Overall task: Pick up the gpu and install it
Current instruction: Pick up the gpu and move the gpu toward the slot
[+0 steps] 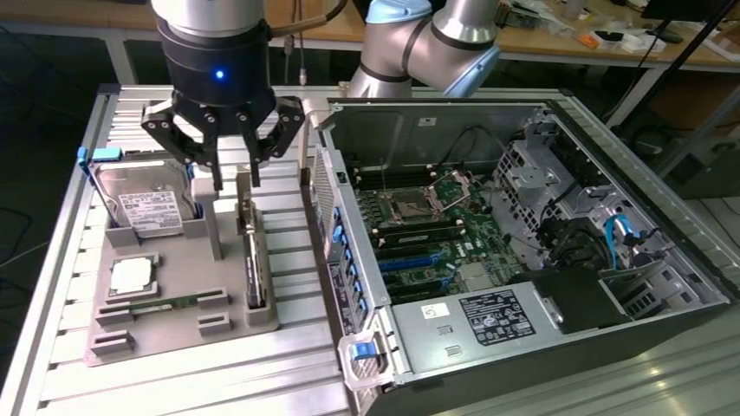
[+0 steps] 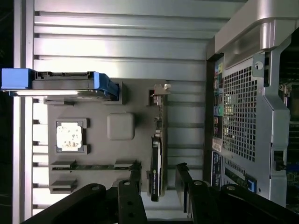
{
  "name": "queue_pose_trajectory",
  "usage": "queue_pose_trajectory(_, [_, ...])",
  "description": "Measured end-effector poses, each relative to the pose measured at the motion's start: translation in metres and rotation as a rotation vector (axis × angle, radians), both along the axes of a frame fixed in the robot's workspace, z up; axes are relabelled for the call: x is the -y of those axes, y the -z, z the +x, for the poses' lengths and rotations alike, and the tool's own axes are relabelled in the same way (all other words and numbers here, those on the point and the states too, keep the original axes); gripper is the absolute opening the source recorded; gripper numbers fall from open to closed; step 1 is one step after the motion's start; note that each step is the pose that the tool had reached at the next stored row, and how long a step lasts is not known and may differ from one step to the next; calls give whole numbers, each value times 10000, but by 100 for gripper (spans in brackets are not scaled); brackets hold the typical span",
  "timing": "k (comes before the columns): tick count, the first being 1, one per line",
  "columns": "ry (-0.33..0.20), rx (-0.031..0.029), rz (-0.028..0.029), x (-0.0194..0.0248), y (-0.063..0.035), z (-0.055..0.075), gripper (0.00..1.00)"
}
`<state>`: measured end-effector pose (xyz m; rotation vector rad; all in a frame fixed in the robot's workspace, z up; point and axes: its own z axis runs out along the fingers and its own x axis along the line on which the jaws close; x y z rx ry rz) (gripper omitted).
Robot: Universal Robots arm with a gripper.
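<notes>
Exterior view: the fingers (image 1: 217, 176) were spread wide and empty, hanging just above one end of the gpu (image 1: 252, 260). It stood on edge in the gray holder (image 1: 173, 303) on the bench (image 1: 173, 377). Wrist view: the gpu (image 2: 156, 154) lined up between the open fingers (image 2: 135, 186), not gripped.

Count on bench: one gripper (image 1: 235, 178). One gpu (image 1: 252, 251), directly beneath gripper. One hard drive (image 1: 145, 204), just beside gripper. One processor chip (image 1: 133, 276) and one memory stick (image 1: 162, 305), farther from gripper. One grey tray (image 1: 151, 336) bearing all four. One open computer case (image 1: 428, 130) at gripper's other side.
</notes>
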<state>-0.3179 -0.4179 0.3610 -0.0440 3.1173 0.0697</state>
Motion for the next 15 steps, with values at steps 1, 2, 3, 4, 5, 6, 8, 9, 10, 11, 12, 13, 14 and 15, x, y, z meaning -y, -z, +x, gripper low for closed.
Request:
queue_pose_trajectory(1, [-20,0,0,9,19,0,43])
queue_pose_trajectory(2, [-39,-1,0,21,38,0,43])
queue_pose_trajectory(3, [-57,-1,0,32,55,0,43])
queue_pose_trajectory(4, [-73,-1,0,42,72,0,43])
queue_pose_trajectory(5, [-90,-2,-1,55,91,0,43])
queue_pose_trajectory(6, [-107,-1,0,68,109,0,43])
queue_pose_trajectory(8, [-144,-3,-1,96,144,-1,43])
queue_pose_trajectory(9, [-162,-2,-1,112,164,-1,43])
queue_pose_trajectory(10, [-183,0,1,130,186,0,43])
queue_pose_trajectory(11, [-199,-1,0,145,203,0,43])
queue_pose_trajectory(12, [-218,-1,1,163,223,0,43])
queue_pose_trajectory(13, [-231,-1,1,176,239,0,43])
queue_pose_trajectory(14, [-248,-1,0,193,259,0,43])
queue_pose_trajectory(15, [-260,0,1,208,276,0,43])
